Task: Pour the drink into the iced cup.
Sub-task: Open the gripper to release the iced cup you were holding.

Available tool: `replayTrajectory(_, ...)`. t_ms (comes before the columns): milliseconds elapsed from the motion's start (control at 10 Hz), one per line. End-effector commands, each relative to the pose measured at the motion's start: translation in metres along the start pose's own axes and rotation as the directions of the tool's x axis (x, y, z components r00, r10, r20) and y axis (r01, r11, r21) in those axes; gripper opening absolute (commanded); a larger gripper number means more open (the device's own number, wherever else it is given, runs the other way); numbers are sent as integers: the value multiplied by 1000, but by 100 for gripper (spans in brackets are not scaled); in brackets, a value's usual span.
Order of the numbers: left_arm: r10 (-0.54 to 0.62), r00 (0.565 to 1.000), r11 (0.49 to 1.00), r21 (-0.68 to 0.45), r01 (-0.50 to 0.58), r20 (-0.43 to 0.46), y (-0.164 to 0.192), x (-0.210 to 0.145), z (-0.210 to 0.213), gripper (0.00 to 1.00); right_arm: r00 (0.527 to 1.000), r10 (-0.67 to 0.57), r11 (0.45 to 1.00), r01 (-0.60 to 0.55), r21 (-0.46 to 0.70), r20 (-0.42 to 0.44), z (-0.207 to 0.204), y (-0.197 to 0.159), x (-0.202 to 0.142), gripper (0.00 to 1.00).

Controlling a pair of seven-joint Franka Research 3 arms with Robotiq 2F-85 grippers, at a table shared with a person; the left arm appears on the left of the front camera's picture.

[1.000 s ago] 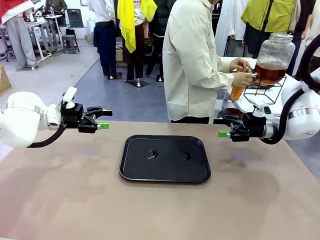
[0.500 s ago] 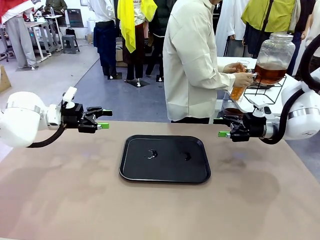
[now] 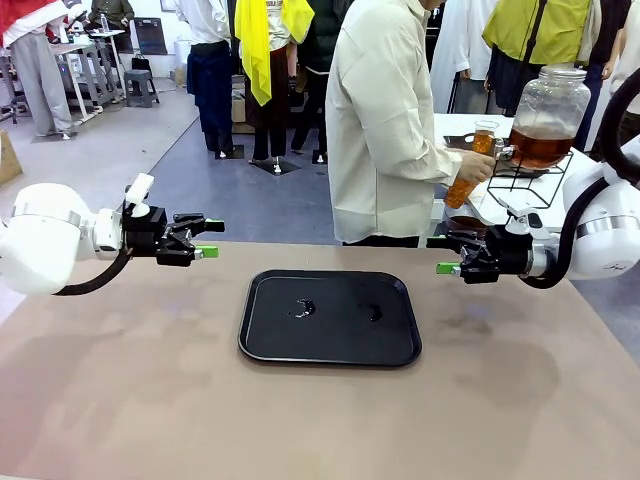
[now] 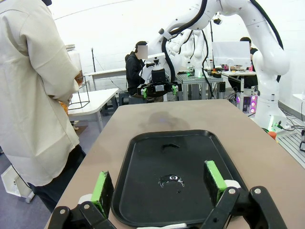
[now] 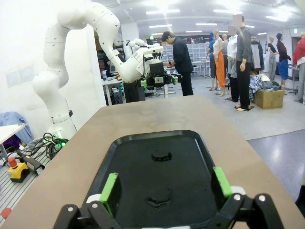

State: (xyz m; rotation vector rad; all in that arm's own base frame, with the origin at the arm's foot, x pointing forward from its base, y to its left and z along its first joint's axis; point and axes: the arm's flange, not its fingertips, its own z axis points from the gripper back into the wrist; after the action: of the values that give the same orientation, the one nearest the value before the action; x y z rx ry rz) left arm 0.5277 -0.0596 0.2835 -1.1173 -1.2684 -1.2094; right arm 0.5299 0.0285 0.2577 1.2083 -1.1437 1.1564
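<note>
A drink is already poured. Nearest, the black tray (image 3: 330, 317) sits mid-bench bearing only wet spots. Flanking it, the left gripper (image 3: 203, 239) and right gripper (image 3: 446, 254) hover, fingers spread, empty. Beyond the far edge, a person's hand (image 3: 478, 166) holds a cup of drink (image 3: 463, 184) beside the jar (image 3: 549, 117).

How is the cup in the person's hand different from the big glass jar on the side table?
The cup is slim and small; the jar is wide, round and much bigger. The cup is tilted in the person's hand; the jar stands upright on a black wire stand. The cup has no lid; the jar is capped. Both are clear and hold amber drink.
</note>
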Motion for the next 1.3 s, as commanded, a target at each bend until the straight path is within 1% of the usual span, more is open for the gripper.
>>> replayTrajectory(0, -2, 1000, 1000, -3, 2, 4, 0, 1, 0, 100, 1000, 3, 1000, -3, 3, 0, -1, -1, 2, 100)
replayTrajectory(1200, -2, 1000, 1000, -3, 2, 4, 0, 1, 0, 100, 1000, 3, 1000, -3, 3, 0, -1, -1, 2, 100)
